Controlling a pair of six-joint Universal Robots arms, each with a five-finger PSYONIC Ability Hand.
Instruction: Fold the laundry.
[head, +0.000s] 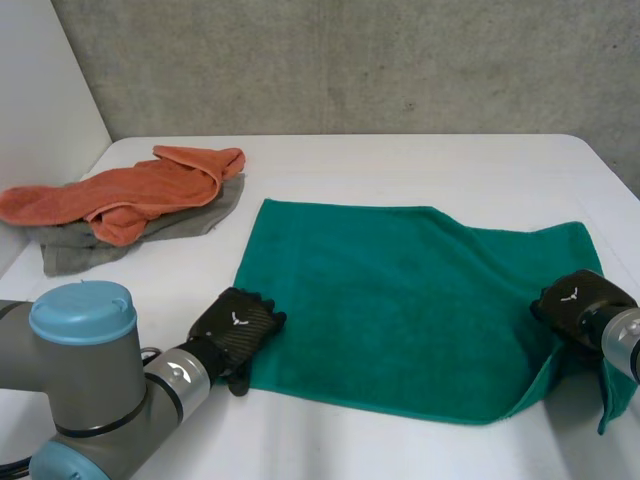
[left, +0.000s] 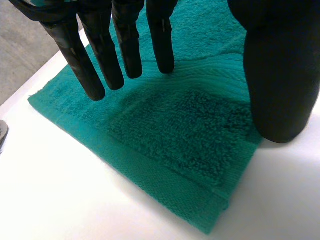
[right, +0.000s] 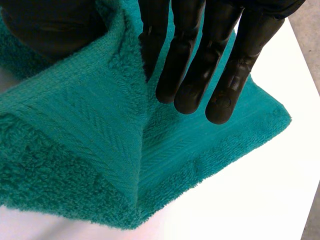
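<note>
Head view: the green rectangular terry towel (head: 400, 310) lies spread on the white table (head: 400, 160). My left robot hand (head: 235, 325) is down at its near-left corner, fingers straight and apart from the thumb, probably to grasp it. My right robot hand (head: 580, 300) pinches the raised right edge, ready for folding.

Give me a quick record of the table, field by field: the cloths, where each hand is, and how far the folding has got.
Green towel: spread mostly flat on the white table, right edge lifted
Left hand: open, fingers straight, down at the towel's near left corner
Right hand: pinching a raised ridge at the towel's right edge
Pile: orange cloth on a grey cloth, far left
Folding: no fold made yet
</note>
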